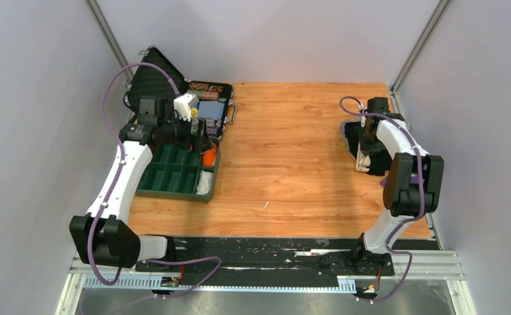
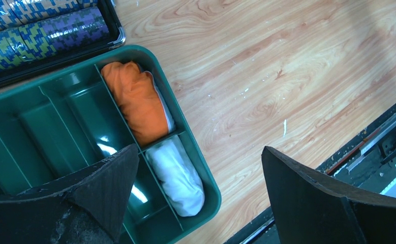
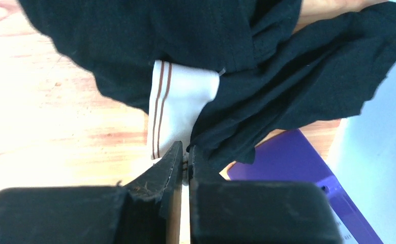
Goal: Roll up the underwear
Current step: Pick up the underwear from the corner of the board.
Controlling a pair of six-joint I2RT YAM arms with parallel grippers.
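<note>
At the near right corner of the green tray a white rolled garment lies in one compartment, and an orange roll fills the compartment just behind it; the compartments to their left look bare. By that measure the task has hardly begun. The underwear lies on the wooden table well to the right of the tray and about level with its middle. It is a loose, crumpled black heap with no turn of a roll in it. Its white waistband, marked with two thin brown stripes, shows among the folds. Spreading it flat, rolling it and carrying it across to the tray all seem left to do. The right gripper has its fingers pressed almost together at the lower edge of the waistband and appears to pinch the cloth there, which reads as a first grasp. The left gripper hangs above the tray's right side, spread wide and holding nothing. Beyond the tray's far end an open case stands with patterned rolls packed inside.
</note>
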